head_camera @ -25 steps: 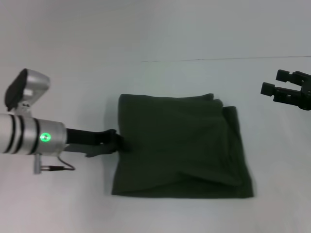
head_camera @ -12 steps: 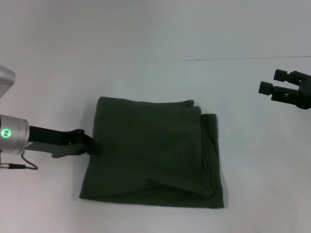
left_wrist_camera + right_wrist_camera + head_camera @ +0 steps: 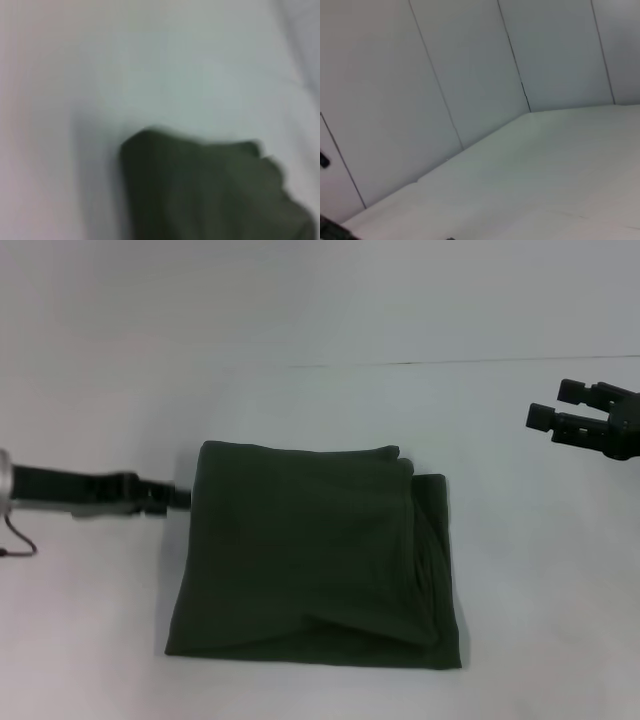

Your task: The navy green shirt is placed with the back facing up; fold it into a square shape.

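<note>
1. Navy green shirt (image 3: 315, 555) is seen lying flat on the white tabletop (image 3: 320, 410), folded into a roughly square bundle, near the middle and toward the near edge.
2. Layered folded edges are visible along the shirt's right side, and a diagonal crease is noted near its near edge.
3. Left gripper (image 3: 178, 498) is positioned low over the tabletop at the shirt's left edge, toward its far-left corner; the tip is just beside or touching the cloth, and contact cannot be resolved. Whether its fingers are parted or closed cannot be told.
4. In the left wrist view, a corner of the shirt (image 3: 200, 195) is recorded against the pale tabletop; no fingers are shown there.
5. Right gripper (image 3: 560, 410) is held above the tabletop near the right edge, well apart from the shirt, with its fingers parted and nothing between them.
6. In the right wrist view, the tabletop and panelled wall (image 3: 470, 65) are recorded, with dark objects at the left edge.
</note>
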Tool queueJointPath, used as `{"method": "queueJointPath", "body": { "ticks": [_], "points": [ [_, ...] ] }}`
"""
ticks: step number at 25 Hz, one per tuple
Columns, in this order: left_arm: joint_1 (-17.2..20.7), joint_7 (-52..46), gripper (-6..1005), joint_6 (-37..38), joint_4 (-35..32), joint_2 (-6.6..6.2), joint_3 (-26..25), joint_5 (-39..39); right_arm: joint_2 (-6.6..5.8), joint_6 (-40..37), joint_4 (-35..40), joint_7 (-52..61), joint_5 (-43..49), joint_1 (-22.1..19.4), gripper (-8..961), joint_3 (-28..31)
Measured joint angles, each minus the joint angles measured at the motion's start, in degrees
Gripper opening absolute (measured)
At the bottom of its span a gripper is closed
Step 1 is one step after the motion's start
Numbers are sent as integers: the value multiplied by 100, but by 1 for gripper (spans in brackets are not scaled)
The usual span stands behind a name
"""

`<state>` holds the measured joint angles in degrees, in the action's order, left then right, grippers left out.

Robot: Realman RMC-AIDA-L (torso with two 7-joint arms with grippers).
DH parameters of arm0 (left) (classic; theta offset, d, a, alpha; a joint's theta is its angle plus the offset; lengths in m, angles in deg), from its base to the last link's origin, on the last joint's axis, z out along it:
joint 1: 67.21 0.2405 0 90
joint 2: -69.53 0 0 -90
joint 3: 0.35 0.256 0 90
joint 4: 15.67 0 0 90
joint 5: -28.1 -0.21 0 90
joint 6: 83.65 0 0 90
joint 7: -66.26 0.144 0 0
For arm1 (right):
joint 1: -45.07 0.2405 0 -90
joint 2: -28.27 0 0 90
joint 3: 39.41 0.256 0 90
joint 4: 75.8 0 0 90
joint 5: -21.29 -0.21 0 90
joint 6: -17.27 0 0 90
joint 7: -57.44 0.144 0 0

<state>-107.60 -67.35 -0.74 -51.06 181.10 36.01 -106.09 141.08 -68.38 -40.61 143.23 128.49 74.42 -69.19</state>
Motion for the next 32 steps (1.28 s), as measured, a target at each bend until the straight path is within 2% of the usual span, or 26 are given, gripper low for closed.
{"method": "queueJointPath", "body": {
  "ticks": [3,5,7,10,12,17,26,32],
  "points": [
    [146,1620,352,785,-46,54,-694,655,0,-208,-15,37,-55,52,927,3],
    [239,2663,449,1362,131,108,-915,1178,-22,-433,-11,87,-42,100,927,-28],
    [334,3688,536,1780,260,196,-938,1584,-54,-683,8,78,49,157,927,-135],
    [434,4566,652,1946,338,302,-891,1646,-77,-936,20,-177,215,247,928,-559],
    [452,5191,730,1978,489,325,-844,1616,-80,-1014,-8,-430,342,344,928,-868],
    [527,6193,925,2016,628,349,-765,1611,65,-1010,-107,-1088,507,538,923,-1230],
    [567,6446,949,1997,642,349,-792,1600,189,-1027,-256,-1381,519,715,913,-1357],
    [560,6446,955,2083,619,341,-778,1604,204,-1080,-259,-1349,513,771,912,-1366]
  ]
}}
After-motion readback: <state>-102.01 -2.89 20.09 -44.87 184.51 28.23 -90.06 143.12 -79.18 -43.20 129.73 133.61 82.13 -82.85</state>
